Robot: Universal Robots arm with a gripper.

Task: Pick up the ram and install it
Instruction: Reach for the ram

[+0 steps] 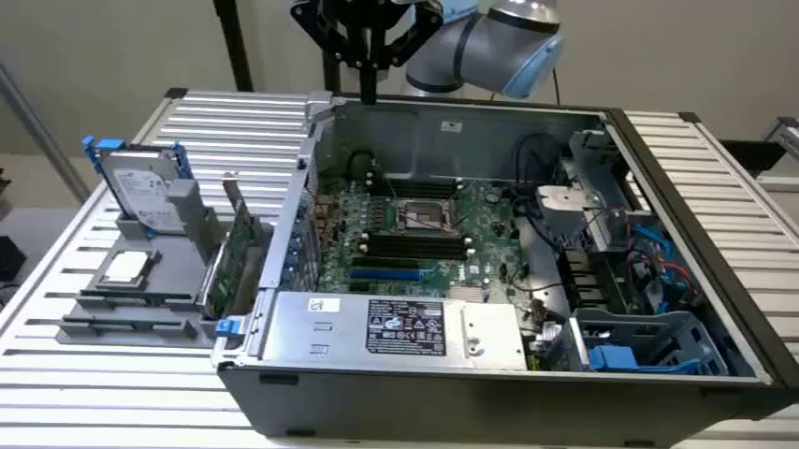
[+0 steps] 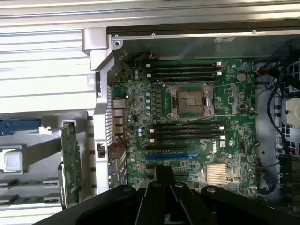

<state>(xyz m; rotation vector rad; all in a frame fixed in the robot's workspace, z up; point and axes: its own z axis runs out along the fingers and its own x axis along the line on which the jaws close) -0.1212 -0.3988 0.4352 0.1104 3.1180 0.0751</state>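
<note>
- Hand [image 1: 370,94] pinched narrow, holding nothing, above the motherboard in the computer case [image 1: 474,131].
- Ram [image 1: 131,297] sits slotted in grey holder [image 1: 73,331] by the surface's edge, exterior view's left, likely staged for pickup.

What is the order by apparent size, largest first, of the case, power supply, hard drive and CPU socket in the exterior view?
1. case
2. power supply
3. hard drive
4. CPU socket
The CPU socket lies farther from the camera than the power supply, so it may look smaller than it really is.
</note>
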